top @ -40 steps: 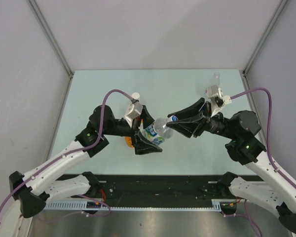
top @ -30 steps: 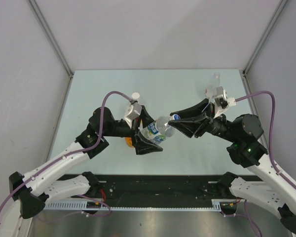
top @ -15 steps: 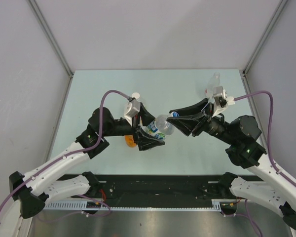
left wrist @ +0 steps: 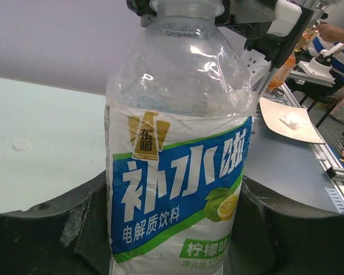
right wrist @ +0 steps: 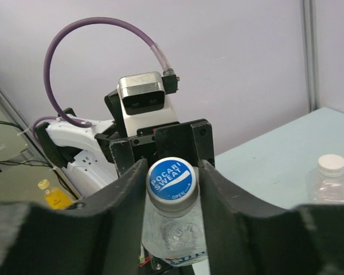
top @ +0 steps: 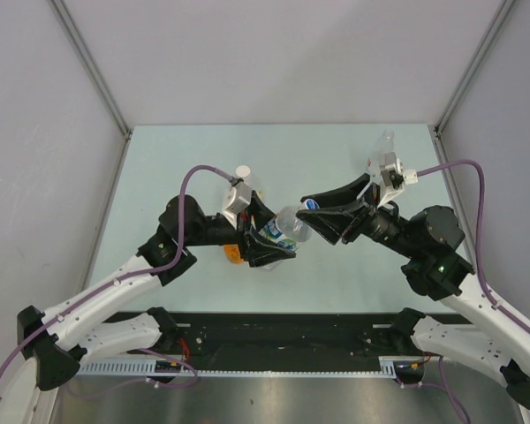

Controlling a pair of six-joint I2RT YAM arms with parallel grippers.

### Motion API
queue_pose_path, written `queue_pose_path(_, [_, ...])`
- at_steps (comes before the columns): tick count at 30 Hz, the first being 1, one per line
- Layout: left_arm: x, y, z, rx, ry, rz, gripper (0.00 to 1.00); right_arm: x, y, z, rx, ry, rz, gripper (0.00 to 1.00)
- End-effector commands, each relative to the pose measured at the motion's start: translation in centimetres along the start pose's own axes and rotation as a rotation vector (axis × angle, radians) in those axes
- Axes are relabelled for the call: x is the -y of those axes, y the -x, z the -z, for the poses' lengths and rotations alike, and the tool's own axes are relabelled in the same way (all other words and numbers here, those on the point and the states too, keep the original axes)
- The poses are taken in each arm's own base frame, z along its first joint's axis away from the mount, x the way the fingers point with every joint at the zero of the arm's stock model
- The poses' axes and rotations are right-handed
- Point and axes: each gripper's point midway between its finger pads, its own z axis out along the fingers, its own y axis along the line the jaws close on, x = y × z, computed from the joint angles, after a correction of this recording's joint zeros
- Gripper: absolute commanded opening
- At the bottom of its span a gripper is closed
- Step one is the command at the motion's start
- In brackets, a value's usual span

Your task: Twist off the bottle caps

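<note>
Left claw: my left claw (top: 269, 246) was clamped around the body of the blue-label bottle (left wrist: 178, 172), one finger on each side of the label
Blue-label bottle: it was held off the table (top: 336, 150) between my two arms, near the middle, with its neck pointing toward my right arm
Right claw: my right claw (top: 311, 210) was opening around the blue cap (right wrist: 170, 179), with a finger on either side of it
Blue cap: it sat on the neck of the blue-label bottle, its white mark facing my right wrist camera; I could not tell how far it had been turned
White-capped bottle: a second clear bottle (right wrist: 331, 182) stood upright on the table just beyond my left wrist, with its white cap (right wrist: 332, 164) on
Slim bottle: the small clear one (top: 385, 141) was near the far right corner, just behind my right wrist, well apart from the others; I could not tell whether it had a cap
Loose cap: in my left wrist view a small white cap (left wrist: 22, 144) lay flat on the table by itself
Orange patch: something orange (top: 233, 254) showed under my left wrist, too hidden to identify
</note>
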Motion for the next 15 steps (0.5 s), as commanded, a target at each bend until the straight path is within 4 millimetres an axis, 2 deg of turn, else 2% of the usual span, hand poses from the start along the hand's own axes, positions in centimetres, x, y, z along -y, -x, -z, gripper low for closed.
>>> queue_pose_path(1, [0.0,0.7,0.1,0.029,0.006,-0.057,0.50,-2.4,1.7,0.1,0.037,0.078,-0.057,0.73])
queue_pose_path(3, [-0.2,0.7,0.2,0.028,0.015,-0.060,0.50,-3.1,3.1,0.2,0.057,0.083,-0.056,0.89])
queue_pose_path(4, [-0.2,0.6,0.2,0.027,0.018,-0.061,0.49,-3.4,3.9,0.3,0.070,0.086,-0.053,0.99])
queue_pose_path(5, [-0.3,0.6,0.2,0.024,0.026,-0.059,0.46,-3.7,4.5,0.4,0.083,0.082,-0.046,1.00])
queue_pose_path(6, [-0.4,0.7,0.2,0.024,0.029,-0.065,0.42,-3.8,6.4,0.6,0.121,0.053,-0.039,1.00])
queue_pose_path(7, [-0.5,0.7,0.2,0.024,0.037,-0.066,0.37,-3.8,7.2,0.7,0.136,0.031,-0.035,1.00])
queue_pose_path(8, [-0.7,0.8,0.2,0.020,0.048,-0.063,0.23,-3.7,8.2,0.9,0.159,0.003,-0.027,1.00])
queue_pose_path(10, [-1.7,0.9,0.2,0.019,0.102,-0.062,0.04,-3.0,10.4,1.4,0.213,-0.081,-0.027,1.00])
queue_pose_path(11, [-2.0,0.8,0.2,0.006,0.124,-0.057,0.00,-2.6,10.9,1.6,0.227,-0.114,-0.027,1.00])
queue_pose_path(13, [-3.4,0.5,0.3,-0.009,0.209,-0.065,0.00,-0.7,11.4,2.1,0.250,-0.233,-0.036,1.00])
queue_pose_path(15, [-4.0,0.7,0.2,-0.009,0.275,-0.103,0.00,2.2,10.1,2.3,0.214,-0.375,-0.055,1.00])
